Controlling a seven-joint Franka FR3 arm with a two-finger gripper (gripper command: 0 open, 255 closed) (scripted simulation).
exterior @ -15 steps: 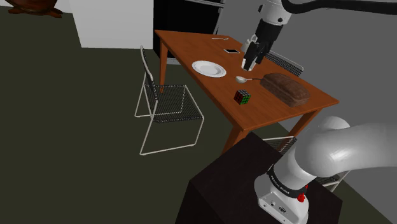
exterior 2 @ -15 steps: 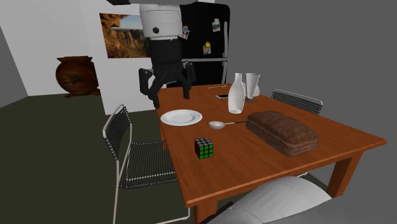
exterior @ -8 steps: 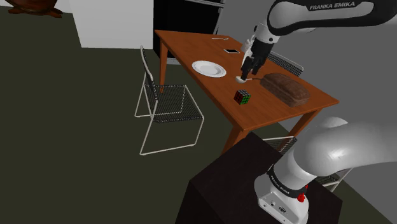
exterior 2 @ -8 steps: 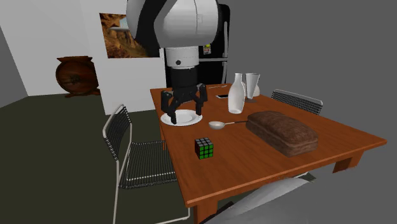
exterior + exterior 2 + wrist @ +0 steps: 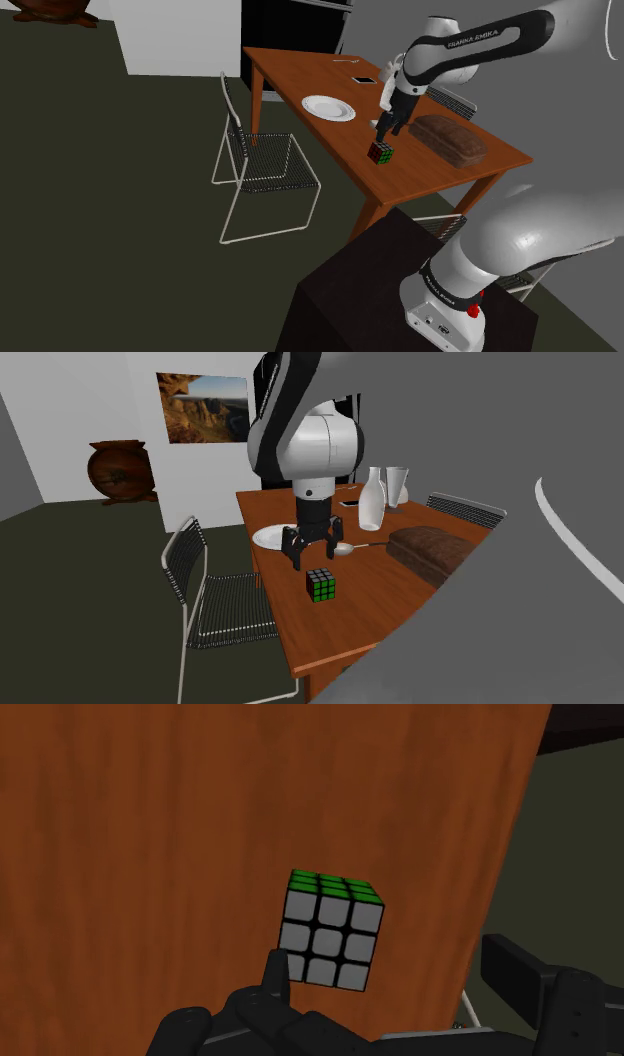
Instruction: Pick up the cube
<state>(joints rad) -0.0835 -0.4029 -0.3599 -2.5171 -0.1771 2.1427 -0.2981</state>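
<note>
Now the gripper [image 5: 313, 555], fingers [image 5: 274, 979] apart and empty, hovers just above the cube [image 5: 320, 585] on the table [image 5: 350, 617]; the cube sits below and ahead, seemingly off-centre toward one finger

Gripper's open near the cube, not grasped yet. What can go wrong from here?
1. In the wrist view the cube sits off-centre in the open gripper, close to one finger. Descending as it stands, that finger may land on the cube or knock it aside.
2. The table ends not far beyond the cube, so a hard nudge could push it off.
</note>
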